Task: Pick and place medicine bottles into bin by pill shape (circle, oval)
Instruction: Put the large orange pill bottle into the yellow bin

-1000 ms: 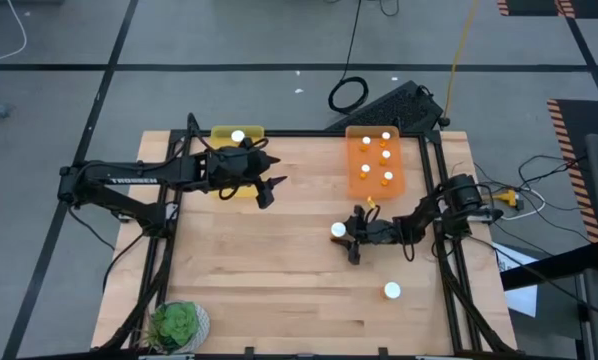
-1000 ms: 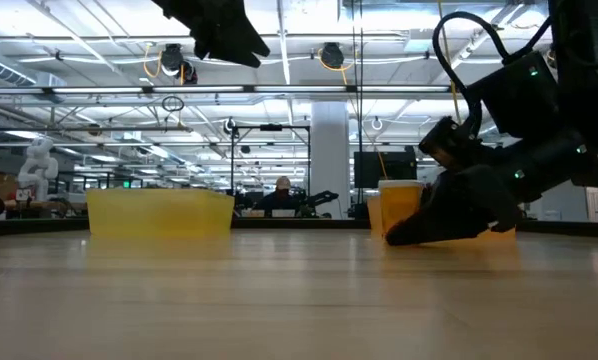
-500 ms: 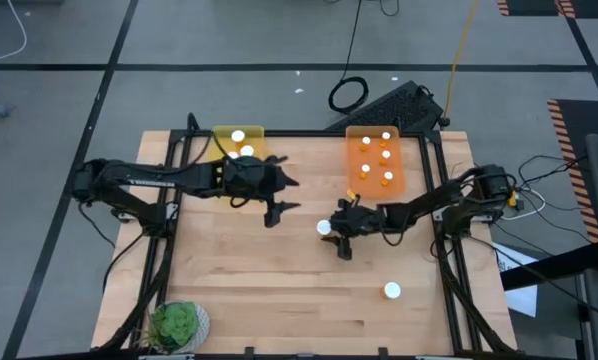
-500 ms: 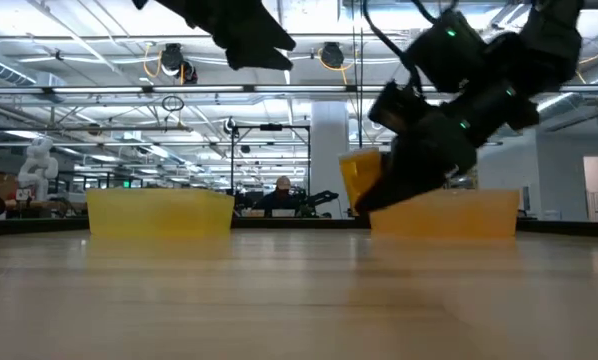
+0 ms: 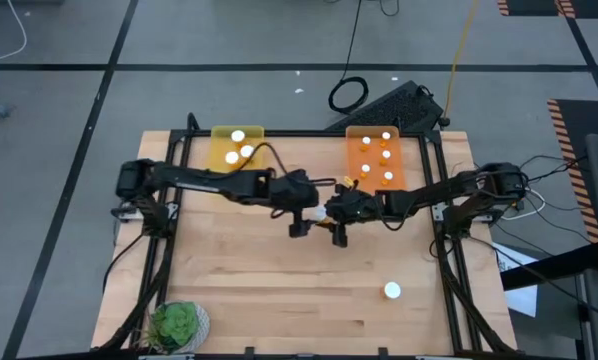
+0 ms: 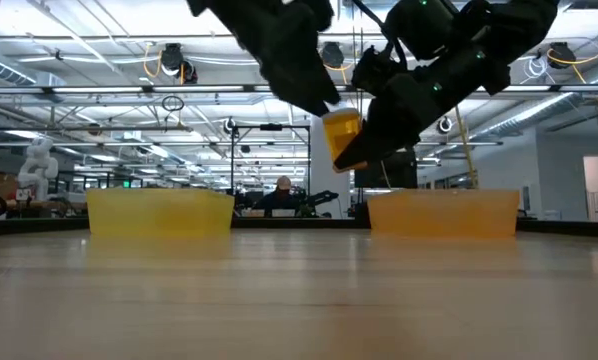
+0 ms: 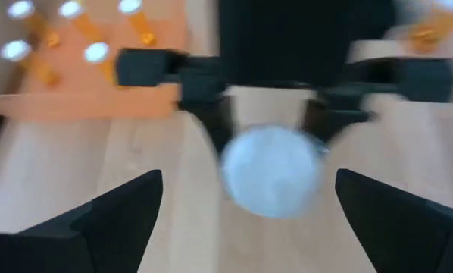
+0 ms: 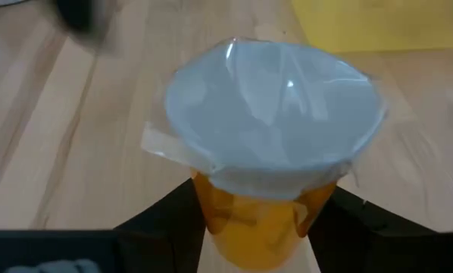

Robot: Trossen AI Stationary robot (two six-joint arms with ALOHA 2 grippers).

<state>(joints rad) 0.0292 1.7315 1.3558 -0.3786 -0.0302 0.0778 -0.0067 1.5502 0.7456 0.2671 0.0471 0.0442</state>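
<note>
- High view: my right gripper (image 5: pixel 331 216) is stretched out to the middle of the frame, clamped on a medicine bottle (image 5: pixel 320 213), its white cap just showing at my fingertips. My left gripper (image 5: pixel 301 207) has its tips right by that same bottle, fingers spread. The yellow tray (image 5: pixel 222 140) in the upper left has three bottles in it, the orange tray (image 5: pixel 357 170) at upper centre-right has several more, and one loose bottle (image 5: pixel 392 291) sits alone on the wooden table (image 5: pixel 239 270) at lower right. There's a green plant thing (image 5: pixel 176 323) at the lower left corner.
- Low view: both arms come in from the top and meet around upper centre. The orange bottle (image 6: pixel 343 137) hangs in the air, well clear of the table, tilted and pinched in my right gripper (image 6: pixel 351 145), with the left gripper (image 6: pixel 324 95) touching or almost touching it, can't tell which. Both trays sit further back, yellow one (image 6: pixel 159 212) left, the other (image 6: pixel 444 213) right.
- Left wrist view: pretty blurry, but my left fingers (image 7: pixel 105 220) are wide apart and the bottle's white cap (image 7: pixel 272 172) faces me at centre, held between the other gripper's fingers (image 7: pixel 215 125).
- Right wrist view: the bottle (image 8: pixel 268 144) fills the frame, white cap toward the camera, orange body squeezed between my fingers (image 8: pixel 170 216).
</note>
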